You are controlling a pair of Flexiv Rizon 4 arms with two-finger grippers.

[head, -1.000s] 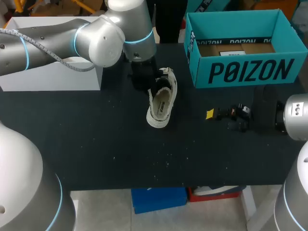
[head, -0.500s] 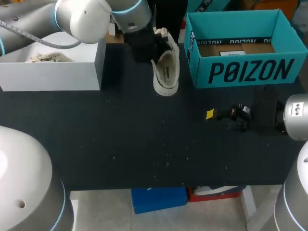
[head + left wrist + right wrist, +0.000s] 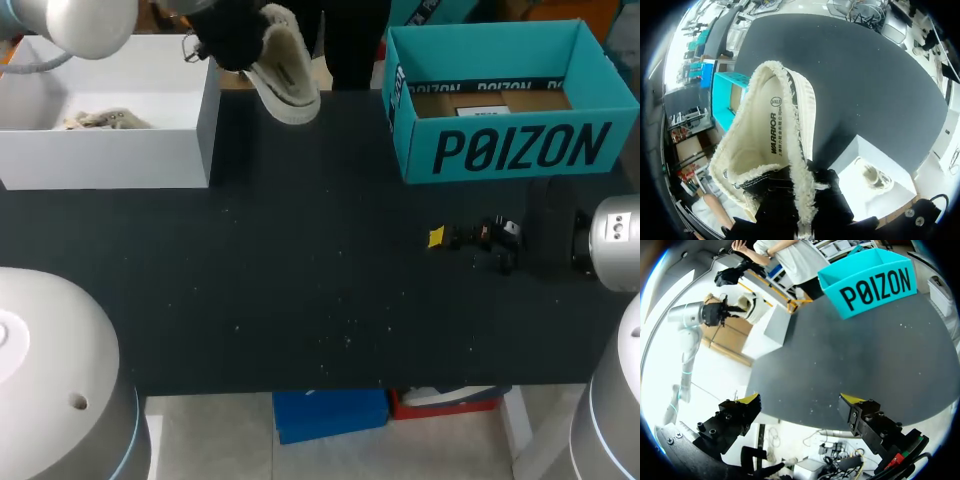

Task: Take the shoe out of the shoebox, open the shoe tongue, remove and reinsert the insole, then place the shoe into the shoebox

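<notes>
The left gripper is clamped on the tongue area of the pale shoe, which is held up beside the white box, well apart from the teal shoebox. The insole carries dark print, and the shoebox front has large dark lettering. The right gripper is spread wide and holds nothing.
</notes>
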